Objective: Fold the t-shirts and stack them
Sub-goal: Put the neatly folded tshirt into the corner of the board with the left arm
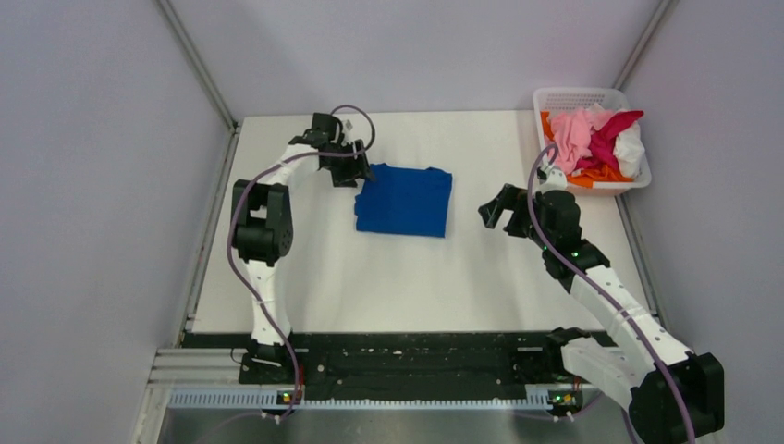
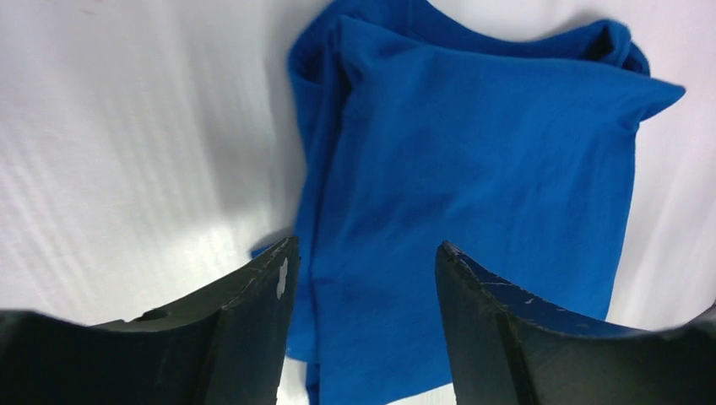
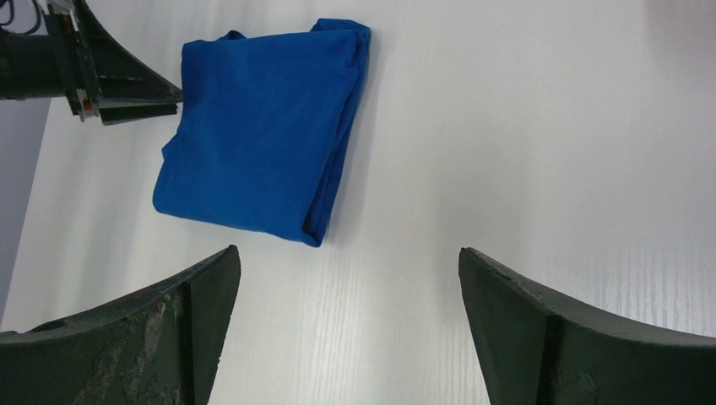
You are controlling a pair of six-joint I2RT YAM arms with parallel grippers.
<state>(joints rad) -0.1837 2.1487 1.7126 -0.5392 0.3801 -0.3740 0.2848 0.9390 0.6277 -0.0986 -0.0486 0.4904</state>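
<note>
A royal blue t-shirt (image 1: 404,201) lies folded into a rectangle on the white table, left of centre. My left gripper (image 1: 354,174) hovers at its far-left corner. In the left wrist view its jaws (image 2: 365,249) stand apart over the blue t-shirt's (image 2: 473,169) left edge, with the cloth lying flat below and nothing pinched. My right gripper (image 1: 499,211) hangs to the right of the shirt, open wide (image 3: 348,251) over bare table; the blue t-shirt (image 3: 253,126) lies beyond it. More t-shirts, pink (image 1: 570,134), magenta (image 1: 615,129), white (image 1: 630,148) and orange (image 1: 601,173), are bunched in the basket.
The white mesh basket (image 1: 578,95) stands at the table's far right corner, just behind the right arm. Grey walls close in the table at left, back and right. A black rail (image 1: 407,356) with the arm bases runs along the near edge.
</note>
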